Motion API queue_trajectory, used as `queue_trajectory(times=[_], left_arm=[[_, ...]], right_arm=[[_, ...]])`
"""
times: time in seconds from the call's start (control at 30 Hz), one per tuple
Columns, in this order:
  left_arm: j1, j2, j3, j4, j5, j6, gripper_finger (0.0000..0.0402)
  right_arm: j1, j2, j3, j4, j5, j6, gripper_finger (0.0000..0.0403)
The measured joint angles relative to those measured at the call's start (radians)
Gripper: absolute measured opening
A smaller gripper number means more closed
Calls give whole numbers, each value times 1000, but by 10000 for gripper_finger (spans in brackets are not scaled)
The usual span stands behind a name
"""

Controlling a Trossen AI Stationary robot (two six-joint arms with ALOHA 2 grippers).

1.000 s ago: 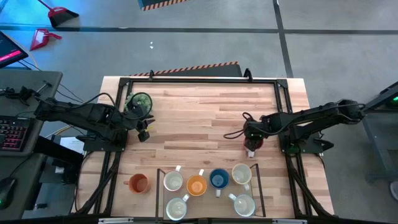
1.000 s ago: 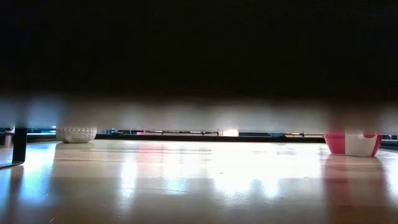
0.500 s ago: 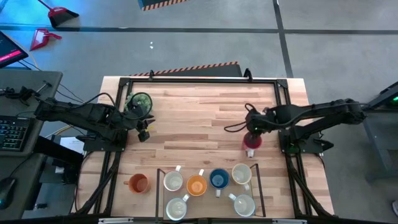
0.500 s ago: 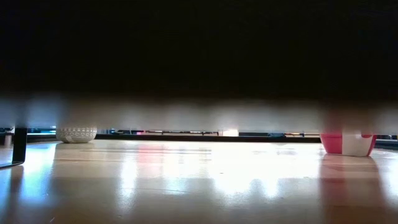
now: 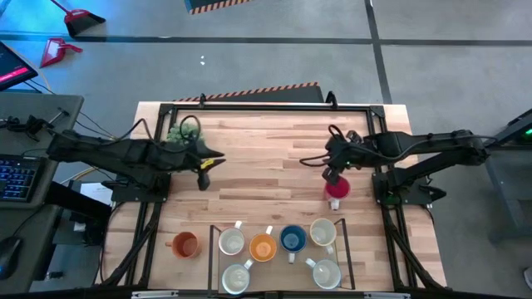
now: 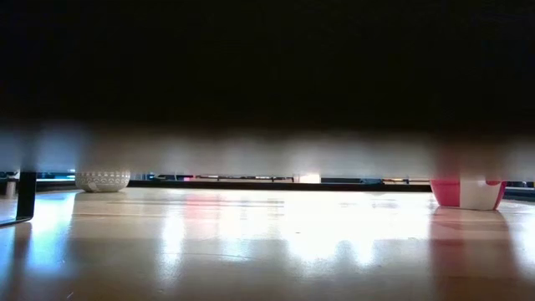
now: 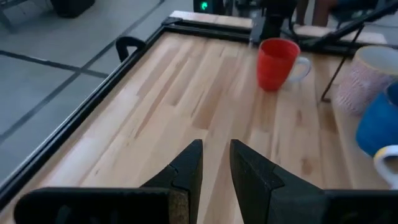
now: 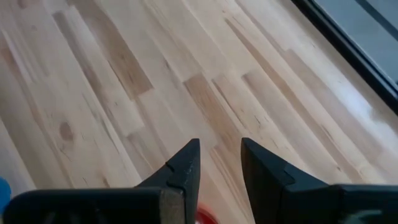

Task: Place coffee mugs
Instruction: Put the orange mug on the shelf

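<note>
The red mug (image 5: 337, 189) stands upright on its base on the bare wood right of centre; it also shows in the left wrist view (image 7: 275, 63) and the low view (image 6: 466, 193). My right gripper (image 5: 332, 171) hovers just beyond it toward the far edge, fingers slightly apart (image 8: 219, 163), with only the mug's rim (image 8: 205, 218) under them. My left gripper (image 5: 204, 173) is over the table's left part, narrowly open (image 7: 216, 167), pointing across at the red mug. An orange mug (image 5: 184, 245) stands alone near the front left. Several more mugs sit in the rack (image 5: 213, 249).
The rack holds white mugs (image 5: 231, 242) (image 5: 322, 232) (image 5: 236, 278) (image 5: 326, 274), an orange one (image 5: 263, 247) and a blue one (image 5: 292, 239). A potted plant (image 5: 184, 133) stands at the far left, partly under my left arm. Bare wood lies between the two grippers.
My right gripper has drawn back from the red mug toward the far edge, leaving it standing on the table. My left arm has swung out from beside the plant toward the table's middle, its gripper turning to point right.
</note>
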Motion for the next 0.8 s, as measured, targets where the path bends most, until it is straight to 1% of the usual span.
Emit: queue_trajectory(times=[0.1, 0.23, 0.3, 0.37, 0.5, 0.6, 0.67, 0.8], left_arm=[[41, 83, 76, -3, 35, 47, 71], [111, 224, 229, -58, 103, 156, 71], [150, 302, 316, -81, 145, 217, 71], [189, 378, 395, -112, 203, 270, 71], [251, 527, 531, -203, 321, 335, 71], [281, 633, 617, -279, 346, 390, 71], [294, 699, 675, -318, 347, 425, 71], [295, 823, 813, -322, 368, 498, 71]], right_arm=[[0, 0, 0, 17, 0, -15, 92], [0, 0, 0, 15, 1, -15, 92], [0, 0, 0, 15, 23, -13, 92], [0, -2, 0, 17, 98, -15, 92], [0, -45, 4, 33, 295, -19, 92], [0, -97, 52, 34, 413, -53, 92], [0, -135, 96, 38, 445, -92, 92], [-3, -177, 191, 47, 435, -178, 92]])
